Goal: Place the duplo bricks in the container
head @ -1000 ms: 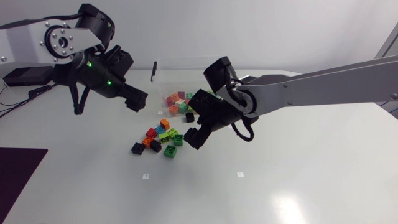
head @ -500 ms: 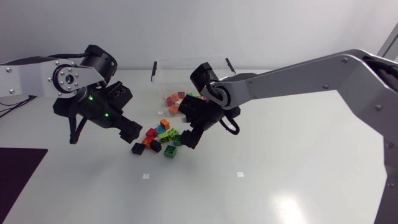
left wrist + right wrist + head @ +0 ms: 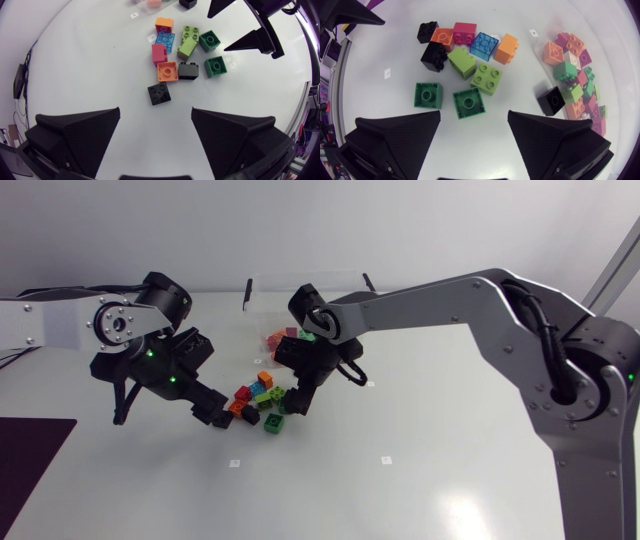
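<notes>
Flanking loose duplo bricks (image 3: 486, 79): left fingers (image 3: 75, 135), right fingers (image 3: 395, 140), all spread.

We identify a clear container (image 3: 264, 304) holding stored bricks (image 3: 572, 75) in orange, red, green and magenta. Ten loose bricks (image 3: 258, 402) lie clustered on the table near it: two black, two orange, two dark green, two lime, one red and one transparent blue brick (image 3: 484, 45). A separate black brick (image 3: 551, 100) lies just beside the stored bricks.
</notes>
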Available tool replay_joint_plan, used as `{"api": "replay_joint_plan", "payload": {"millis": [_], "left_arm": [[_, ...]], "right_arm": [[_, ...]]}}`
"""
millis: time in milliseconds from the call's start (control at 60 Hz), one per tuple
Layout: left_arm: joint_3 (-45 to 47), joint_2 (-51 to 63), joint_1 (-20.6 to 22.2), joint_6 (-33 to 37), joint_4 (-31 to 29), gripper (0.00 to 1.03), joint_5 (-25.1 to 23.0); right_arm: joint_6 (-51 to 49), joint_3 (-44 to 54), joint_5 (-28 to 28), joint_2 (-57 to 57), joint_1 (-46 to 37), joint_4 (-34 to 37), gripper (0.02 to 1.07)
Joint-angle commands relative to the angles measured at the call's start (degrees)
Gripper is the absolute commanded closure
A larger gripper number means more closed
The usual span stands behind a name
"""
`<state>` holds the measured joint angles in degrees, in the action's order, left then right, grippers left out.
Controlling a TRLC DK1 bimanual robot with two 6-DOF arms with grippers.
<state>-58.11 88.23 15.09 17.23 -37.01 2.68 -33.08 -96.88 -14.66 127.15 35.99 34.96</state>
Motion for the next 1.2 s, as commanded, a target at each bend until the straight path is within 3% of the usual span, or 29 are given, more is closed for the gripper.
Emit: {"api": "replay_joint_plan", "payload": {"millis": [0, 317, 583, 683, 783, 1000, 1183], "left_arm": [[1.5, 1.0, -0.7, 1.5, 0.5, 0.04, 0.0], [2.7, 1.0, -0.9, 1.5, 1.2, 0.05, -0.2], [3.1, 0.1, -0.9, 1.6, 1.2, 0.05, -0.2], [3.2, -0.1, -1.0, 1.6, 1.2, 0.05, -0.2], [3.2, -0.1, -1.0, 1.6, 1.2, 0.05, -0.2], [3.8, 1.2, -0.3, 1.4, 1.2, 0.05, -0.2], [4.1, 4.4, 0.2, 0.9, 2.8, 0.05, -0.2]], "right_arm": [[-1.9, -2.9, 0.9, 2.7, 0.8, 1.7, 0.11], [-4.3, -9.0, 2.4, 7.2, 1.9, 7.8, 0.18], [-4.5, -12.3, 2.8, 9.4, 2.6, 10.3, 0.47], [-4.4, -13.2, 2.9, 10.2, 2.9, 11.2, 0.54], [-4.5, -13.7, 3.1, 10.5, 3.0, 12.5, 0.54], [-4.4, -12.2, 3.3, 9.7, 2.9, 13.1, 0.78], [-3.6, -7.5, 3.2, 5.2, 2.8, 10.9, 0.78]]}}
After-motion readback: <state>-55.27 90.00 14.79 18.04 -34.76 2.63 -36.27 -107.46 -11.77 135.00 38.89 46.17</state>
